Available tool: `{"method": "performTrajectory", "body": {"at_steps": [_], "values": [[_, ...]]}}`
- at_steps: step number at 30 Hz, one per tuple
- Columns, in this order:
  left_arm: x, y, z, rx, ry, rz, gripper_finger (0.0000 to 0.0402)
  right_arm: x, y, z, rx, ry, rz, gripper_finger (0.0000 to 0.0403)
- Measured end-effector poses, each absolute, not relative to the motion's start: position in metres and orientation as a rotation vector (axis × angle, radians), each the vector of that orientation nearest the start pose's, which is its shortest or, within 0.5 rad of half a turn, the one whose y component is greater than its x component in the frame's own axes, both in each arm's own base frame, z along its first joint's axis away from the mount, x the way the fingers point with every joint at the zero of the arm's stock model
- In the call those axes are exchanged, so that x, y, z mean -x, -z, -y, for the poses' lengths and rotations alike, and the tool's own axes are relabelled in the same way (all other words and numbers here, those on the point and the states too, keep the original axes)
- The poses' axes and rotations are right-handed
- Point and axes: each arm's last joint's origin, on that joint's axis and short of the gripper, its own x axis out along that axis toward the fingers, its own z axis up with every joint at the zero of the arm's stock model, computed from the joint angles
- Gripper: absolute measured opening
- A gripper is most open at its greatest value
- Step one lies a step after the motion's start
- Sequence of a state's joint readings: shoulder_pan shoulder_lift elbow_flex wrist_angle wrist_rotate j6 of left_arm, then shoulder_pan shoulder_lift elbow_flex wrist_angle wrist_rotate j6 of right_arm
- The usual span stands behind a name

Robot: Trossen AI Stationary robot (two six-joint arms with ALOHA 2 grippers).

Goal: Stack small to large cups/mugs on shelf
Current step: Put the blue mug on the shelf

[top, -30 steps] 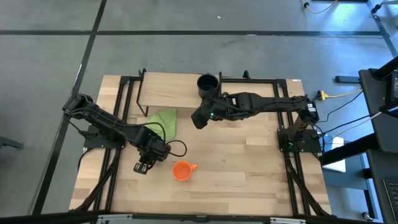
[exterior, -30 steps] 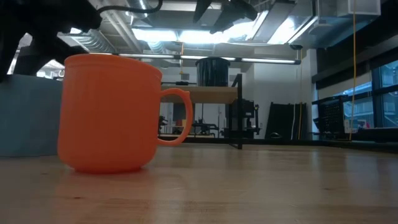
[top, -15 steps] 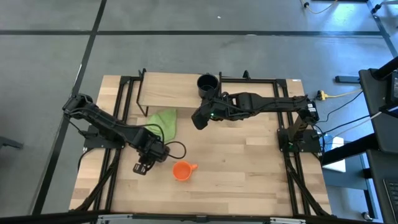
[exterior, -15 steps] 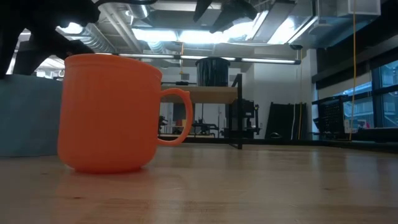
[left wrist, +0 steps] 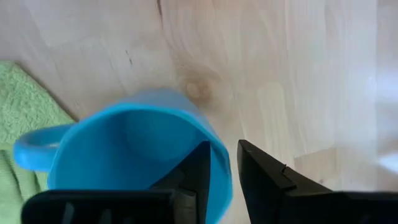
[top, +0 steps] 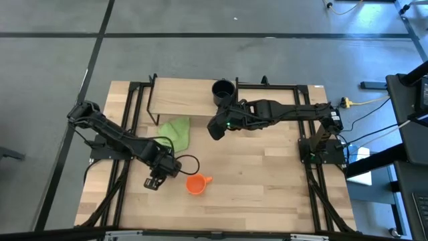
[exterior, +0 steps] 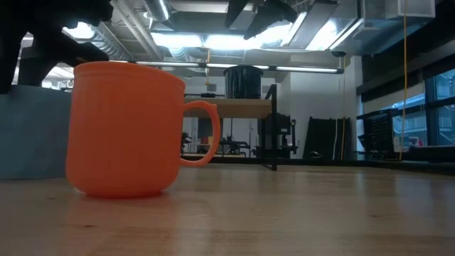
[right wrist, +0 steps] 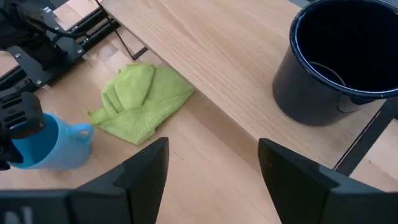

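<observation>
My left claw (left wrist: 221, 177) is open around the light blue mug's (left wrist: 130, 155) rim, one finger inside, one outside, beside the green cloth (right wrist: 140, 102). The orange mug (top: 195, 183) stands just beside it on open desk (top: 267, 181). My right claw (right wrist: 211, 180) hovers spread wide near the shelf (top: 180, 97), where the navy mug (right wrist: 336, 59) sits at the edge.

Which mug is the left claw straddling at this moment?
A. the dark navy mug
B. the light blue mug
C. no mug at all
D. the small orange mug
B: in the left wrist view the left claw is shut on the rim of the light blue mug, while the orange mug stands free on the table and the navy mug stands on the shelf.
</observation>
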State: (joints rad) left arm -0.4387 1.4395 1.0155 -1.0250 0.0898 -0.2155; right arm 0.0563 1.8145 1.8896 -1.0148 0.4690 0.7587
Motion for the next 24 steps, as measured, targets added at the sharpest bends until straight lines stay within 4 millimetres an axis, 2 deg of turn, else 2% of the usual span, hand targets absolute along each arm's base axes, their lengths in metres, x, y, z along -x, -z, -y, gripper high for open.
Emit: {"method": "performTrajectory", "body": {"at_steps": [9, 12, 15, 19, 22, 24], "values": [[-0.215, -0.211, 0.104, -0.067, 0.239, -1.515, 0.0075, -0.376, -0.360, -0.013, -0.508, 0.669, -0.761, 0.0248], [-0.216, -0.211, 0.105, -0.064, 0.235, -1.502, 0.0075, -0.371, -0.357, -0.029, -0.511, 0.630, -0.828, 0.0248], [-0.217, -0.211, 0.105, -0.071, 0.228, -1.493, 0.0075, -0.368, -0.357, -0.058, -0.435, 0.538, -0.849, 0.0248], [-0.218, -0.211, 0.105, -0.093, 0.241, -1.479, 0.0075, -0.360, -0.374, -0.090, -0.344, 0.529, -0.678, 0.0246], [-0.220, -0.211, 0.104, -0.103, 0.258, -1.461, 0.0075, -0.342, -0.393, -0.093, -0.309, 0.618, -0.557, 0.0235], [-0.221, -0.211, 0.103, -0.108, 0.265, -1.450, 0.0075, -0.328, -0.403, -0.090, -0.283, 0.657, -0.539, 0.0227]]}}
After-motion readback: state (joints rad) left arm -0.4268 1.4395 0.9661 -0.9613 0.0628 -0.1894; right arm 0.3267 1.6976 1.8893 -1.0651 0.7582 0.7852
